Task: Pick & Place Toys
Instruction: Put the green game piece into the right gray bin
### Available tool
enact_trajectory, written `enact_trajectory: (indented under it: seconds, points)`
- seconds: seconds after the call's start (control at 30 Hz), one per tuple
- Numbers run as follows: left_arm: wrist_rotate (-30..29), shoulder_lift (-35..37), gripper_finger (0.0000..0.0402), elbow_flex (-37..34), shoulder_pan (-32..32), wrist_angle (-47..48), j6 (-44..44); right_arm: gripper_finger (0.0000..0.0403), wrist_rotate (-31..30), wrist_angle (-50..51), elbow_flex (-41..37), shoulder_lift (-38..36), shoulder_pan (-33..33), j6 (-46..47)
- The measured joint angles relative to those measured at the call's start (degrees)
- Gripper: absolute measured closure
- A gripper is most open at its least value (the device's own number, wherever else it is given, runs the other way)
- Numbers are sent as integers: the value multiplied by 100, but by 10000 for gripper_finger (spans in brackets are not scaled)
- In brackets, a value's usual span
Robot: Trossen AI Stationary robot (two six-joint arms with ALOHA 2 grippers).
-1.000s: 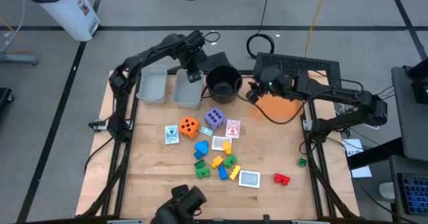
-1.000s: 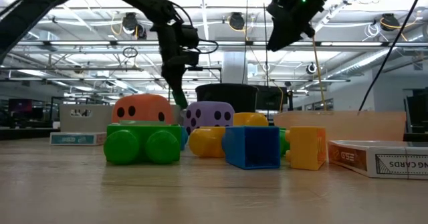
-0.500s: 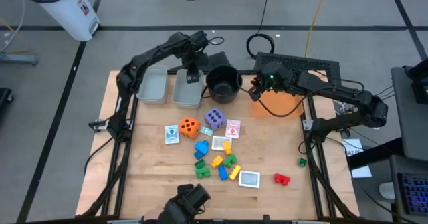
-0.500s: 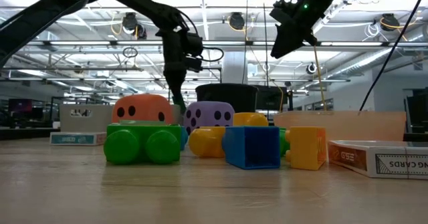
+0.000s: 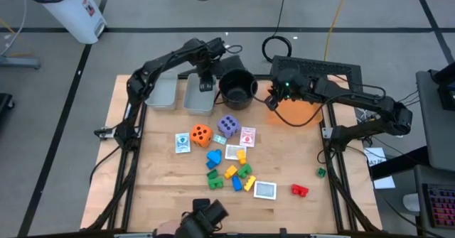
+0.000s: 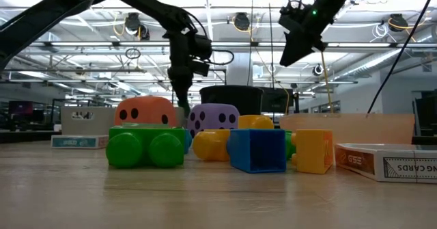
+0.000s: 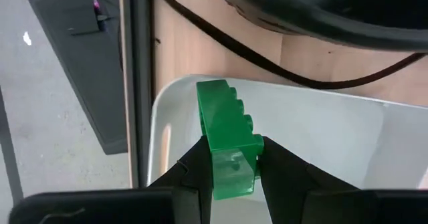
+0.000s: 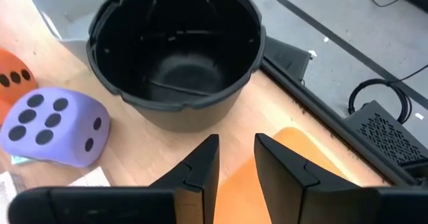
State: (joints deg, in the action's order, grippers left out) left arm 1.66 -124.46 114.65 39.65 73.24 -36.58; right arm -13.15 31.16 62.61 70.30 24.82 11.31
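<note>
Release is the step I have in hand: my left gripper [image 7: 231, 177] is pinched on a green block [image 7: 227, 140] and hangs over the grey bin [image 5: 198, 97] in the upper middle of the high view, just left of the black pot [image 5: 237, 89]. To do it well I would keep the block over the bin's floor and away from the rim, drop lower if there is room, then part the fingers cleanly so the block falls flat and does not bounce out. From the wrist view the stretch of bin under the block looks bare; the second grey bin [image 5: 162, 92], further left, shows nothing in it from above. The pot looks empty in the right wrist view. My right gripper [image 8: 235, 167] sits above the orange patch right of the pot, jaws a narrow gap apart and holding nothing. The remaining toys lie in the centre of the table: orange die [image 5: 202, 133], purple die [image 5: 227, 125], cards and coloured blocks, with two strays at lower right.
</note>
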Motion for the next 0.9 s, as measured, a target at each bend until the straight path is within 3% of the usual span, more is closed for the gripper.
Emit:
enact_trajectory:
  seconds: [0.67,0.9]
  points:
    - [-185,-385,303,-4,10,-184,96,314,146,0,-37,0,-2,-22]
    - [-219,-385,257,-4,12,-314,223,314,149,0,-37,0,-2,-22]
